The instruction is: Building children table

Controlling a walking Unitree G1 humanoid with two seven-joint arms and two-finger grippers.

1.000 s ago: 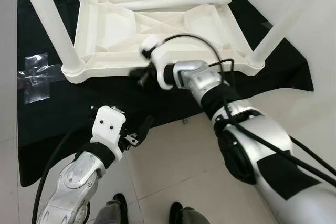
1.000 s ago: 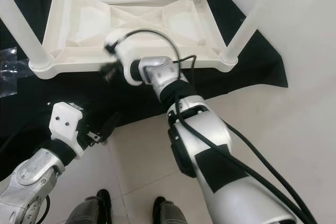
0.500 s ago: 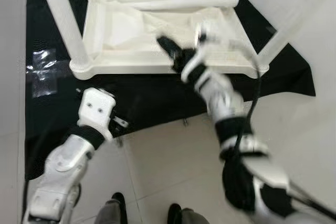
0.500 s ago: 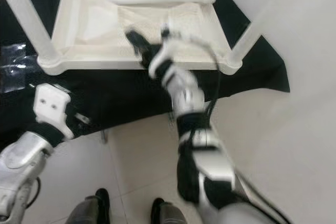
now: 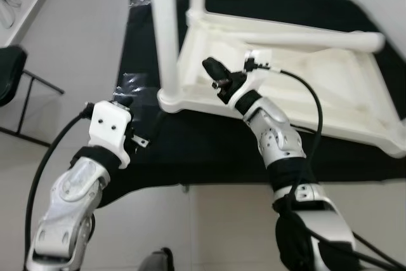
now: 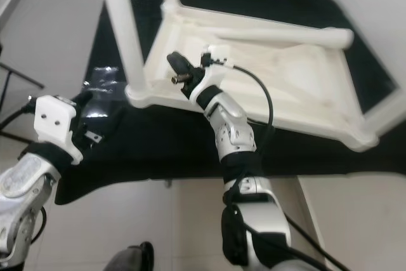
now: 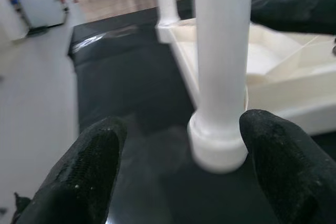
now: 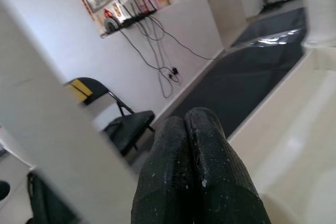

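We swung left around the upturned table (image 5: 298, 61).
Our right gripper (image 5: 216, 75), jaws closed and empty, had reached its near rim; left gripper (image 7: 178, 166) gaped before a leg (image 7: 220, 51).

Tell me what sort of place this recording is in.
Probably a plain indoor room used as an assembly space: tiled floor, a black cloth under the upturned white table, and a folding chair by a cable-hung wall.

Black cloth (image 5: 209, 150) spread over work table on pale tiled floor (image 5: 209, 233). Crinkled clear plastic wrap (image 5: 136, 87) lies at cloth's left edge. You get black folding chair (image 5: 9, 74) on floor, well left of cloth. In right wrist view, wall shelf (image 8: 134, 3) with cables (image 8: 157, 51) hanging beneath it.
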